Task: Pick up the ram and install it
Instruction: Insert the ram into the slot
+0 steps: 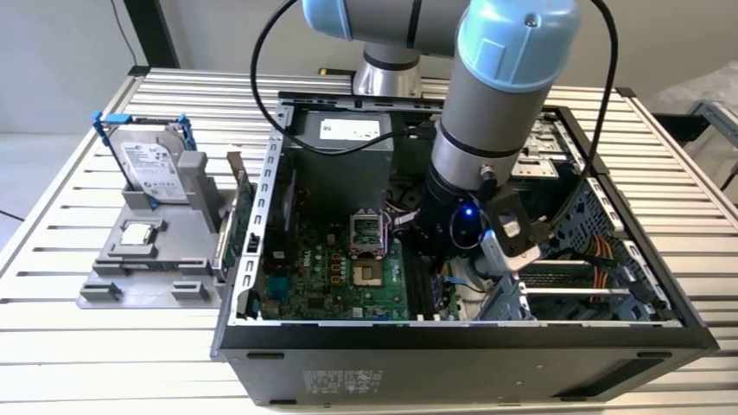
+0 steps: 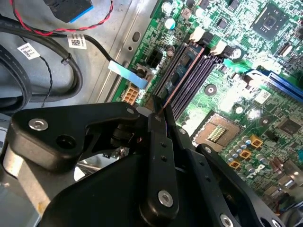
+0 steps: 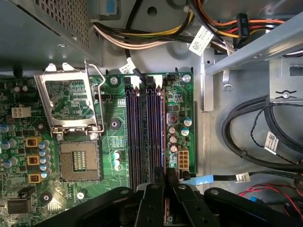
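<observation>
Ram (image 2: 182, 71) stands edge-on in the slot nearest the case wall, among the memory slots (image 3: 147, 137) on the motherboard (image 1: 334, 264). Gripper (image 2: 158, 111) is low inside the open case (image 1: 461, 333), its black fingers (image 3: 169, 177) pressed against the ram's middle, pinching it. CPU socket (image 3: 79, 161) sits open just beside the slots. Hard drive (image 1: 155, 164) stands on the grey tray outside.

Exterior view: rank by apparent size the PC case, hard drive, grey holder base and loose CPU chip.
Largest to smallest as seen:
1. PC case
2. Grey holder base
3. Hard drive, though it looks close to the base, so that pair is unsure
4. CPU chip, clearly smallest
</observation>
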Available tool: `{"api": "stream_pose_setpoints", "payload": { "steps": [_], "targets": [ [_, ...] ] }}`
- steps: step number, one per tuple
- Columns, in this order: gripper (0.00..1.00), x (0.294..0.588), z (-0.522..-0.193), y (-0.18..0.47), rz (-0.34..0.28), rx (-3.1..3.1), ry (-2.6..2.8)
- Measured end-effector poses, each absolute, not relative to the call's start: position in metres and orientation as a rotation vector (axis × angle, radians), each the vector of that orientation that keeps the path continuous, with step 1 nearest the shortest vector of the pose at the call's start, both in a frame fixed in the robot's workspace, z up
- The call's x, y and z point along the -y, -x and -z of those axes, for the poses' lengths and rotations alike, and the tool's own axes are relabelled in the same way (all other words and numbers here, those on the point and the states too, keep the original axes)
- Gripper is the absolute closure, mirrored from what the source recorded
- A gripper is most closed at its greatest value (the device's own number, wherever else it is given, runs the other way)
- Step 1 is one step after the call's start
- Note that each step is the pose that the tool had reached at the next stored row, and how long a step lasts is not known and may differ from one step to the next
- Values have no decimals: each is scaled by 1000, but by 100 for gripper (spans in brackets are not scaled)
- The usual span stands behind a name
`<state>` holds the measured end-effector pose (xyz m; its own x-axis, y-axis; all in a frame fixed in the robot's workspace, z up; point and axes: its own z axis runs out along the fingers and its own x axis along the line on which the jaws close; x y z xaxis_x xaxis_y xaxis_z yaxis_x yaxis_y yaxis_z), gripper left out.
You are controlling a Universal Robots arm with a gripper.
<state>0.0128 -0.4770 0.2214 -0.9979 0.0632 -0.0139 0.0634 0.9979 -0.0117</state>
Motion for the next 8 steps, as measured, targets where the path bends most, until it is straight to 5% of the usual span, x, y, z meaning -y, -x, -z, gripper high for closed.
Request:
{"api": "stream_pose_setpoints", "payload": {
  "steps": [8],
  "targets": [
    [100,476,-219,-13,19,-3126,-100]
  ]
}}
